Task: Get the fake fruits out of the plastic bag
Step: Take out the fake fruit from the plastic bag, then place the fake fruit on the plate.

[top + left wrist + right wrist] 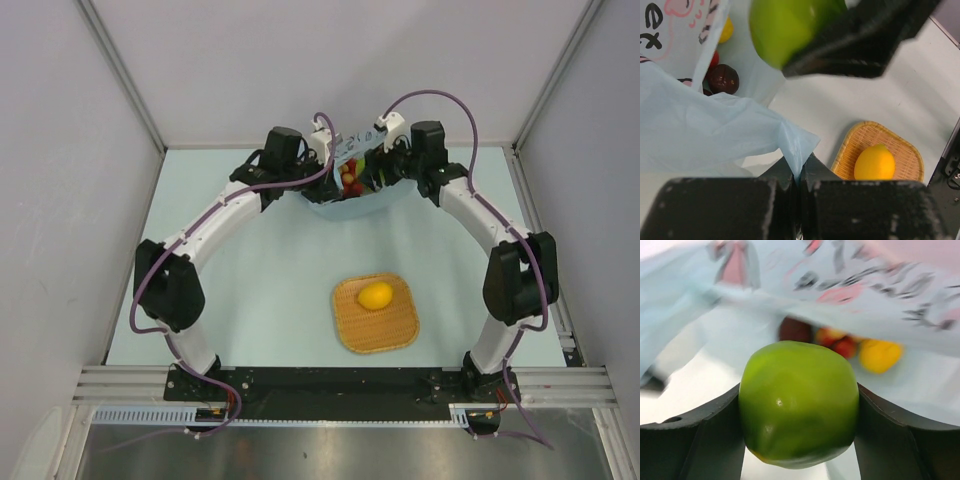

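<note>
The light-blue plastic bag (345, 205) lies at the far middle of the table, its mouth held open. My left gripper (800, 172) is shut on a fold of the bag's edge (790, 142). My right gripper (799, 415) holds a round green fruit (799, 402) just outside the bag's mouth; the green fruit also shows in the left wrist view (785, 25). Inside the bag lie a dark red fruit (723, 78), a small red one (844, 346) and a yellow one (880, 355). A yellow lemon (376, 295) sits on the orange woven tray (350, 330).
Grey walls close the table at the back and both sides. The black base rail (340, 382) runs along the near edge. Pale table surface (260, 280) lies between the bag and the tray.
</note>
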Robot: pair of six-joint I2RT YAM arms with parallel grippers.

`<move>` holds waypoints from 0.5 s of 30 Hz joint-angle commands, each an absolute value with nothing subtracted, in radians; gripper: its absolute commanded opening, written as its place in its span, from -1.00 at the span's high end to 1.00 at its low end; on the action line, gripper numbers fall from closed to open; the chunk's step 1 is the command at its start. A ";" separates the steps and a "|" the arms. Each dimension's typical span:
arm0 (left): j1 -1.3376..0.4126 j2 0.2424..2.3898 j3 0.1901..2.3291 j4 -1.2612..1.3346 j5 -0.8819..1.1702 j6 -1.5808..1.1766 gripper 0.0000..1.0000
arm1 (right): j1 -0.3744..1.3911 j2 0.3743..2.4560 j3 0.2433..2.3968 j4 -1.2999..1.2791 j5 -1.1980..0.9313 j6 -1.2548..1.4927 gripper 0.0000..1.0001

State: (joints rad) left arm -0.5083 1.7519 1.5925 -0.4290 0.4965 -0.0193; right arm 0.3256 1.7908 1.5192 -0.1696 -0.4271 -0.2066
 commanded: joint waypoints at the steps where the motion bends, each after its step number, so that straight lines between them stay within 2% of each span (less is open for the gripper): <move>1: -0.511 1.746 1.625 -0.405 0.486 -0.023 1.00 | 0.325 1.706 1.436 -0.325 -0.625 -0.218 0.37; 7: -0.512 1.750 1.621 -0.400 0.502 -0.034 1.00 | 0.331 1.677 1.379 -0.431 -0.710 -0.291 0.37; 12: -0.512 1.743 1.609 -0.403 0.494 -0.032 1.00 | 0.353 1.641 1.373 -0.629 -0.723 -0.558 0.38; 15: -0.512 1.744 1.606 -0.399 0.495 -0.038 1.00 | 0.353 1.664 1.374 -0.722 -0.713 -0.617 0.42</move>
